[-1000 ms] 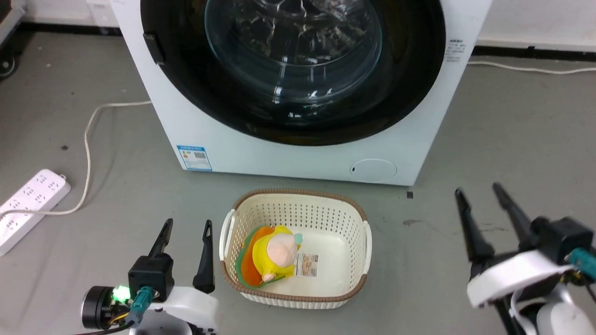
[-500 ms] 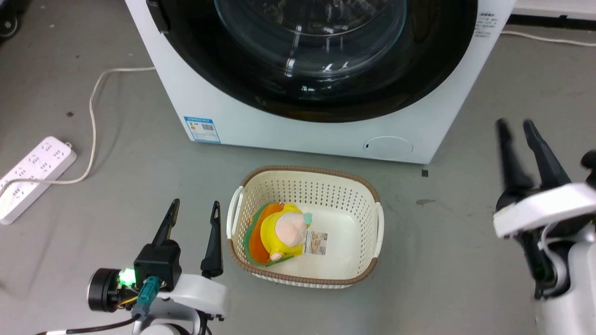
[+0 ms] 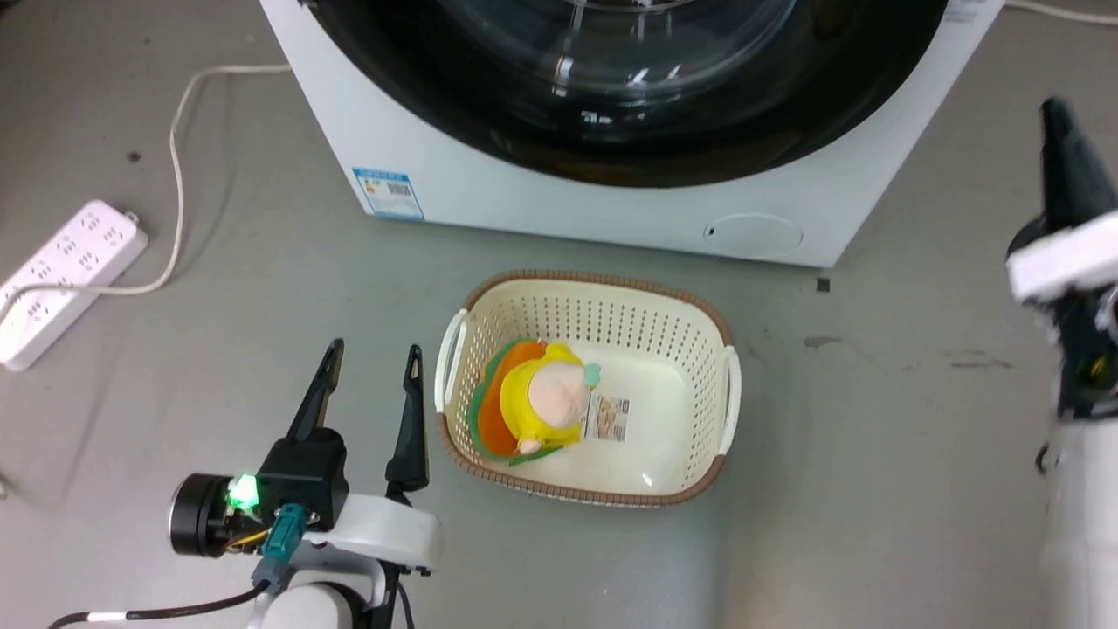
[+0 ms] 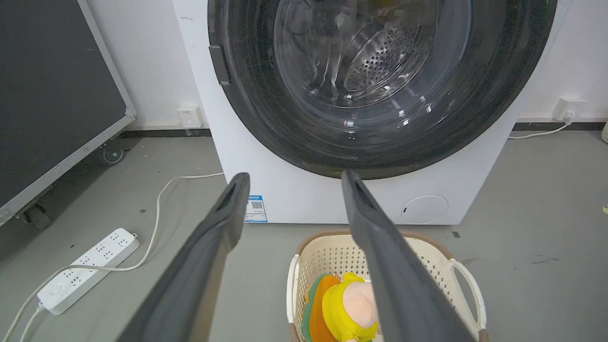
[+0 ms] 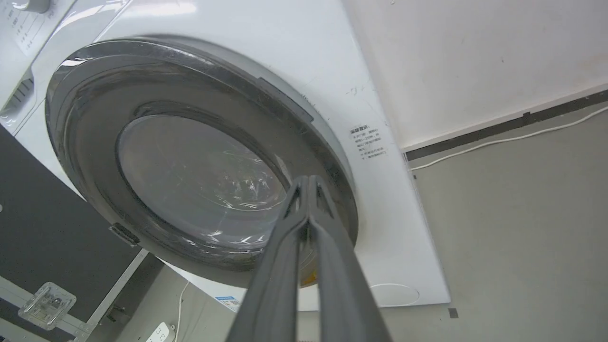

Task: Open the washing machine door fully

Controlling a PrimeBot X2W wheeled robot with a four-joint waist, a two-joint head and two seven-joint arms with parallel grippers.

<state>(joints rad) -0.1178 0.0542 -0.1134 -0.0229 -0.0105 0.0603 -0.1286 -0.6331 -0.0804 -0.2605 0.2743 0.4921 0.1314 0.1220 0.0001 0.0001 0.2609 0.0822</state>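
The white washing machine (image 3: 524, 210) stands at the top of the head view. Its glossy black washing machine door (image 3: 629, 131) lies flat against the front, and the steel drum shows through the glass bowl (image 4: 375, 61). My left gripper (image 3: 374, 349) is open near the floor, left of the basket and well short of the machine, with nothing between its fingers (image 4: 228, 223). My right gripper (image 3: 1055, 114) is raised at the machine's right side, fingers pressed together (image 5: 308, 180) and empty. In the right wrist view they point at the door's lower right rim (image 5: 332, 180).
A cream perforated basket (image 3: 594, 288) holding a yellow and orange plush toy (image 3: 546, 402) sits on the grey floor before the machine. A white power strip (image 3: 61, 271) and its cable (image 3: 179, 157) lie to the left. A black wheeled panel (image 4: 47, 95) stands further left.
The head camera has tilted down, shifting the whole picture. My right gripper has risen toward the machine's right side and its fingers have closed. The left gripper has held its place.
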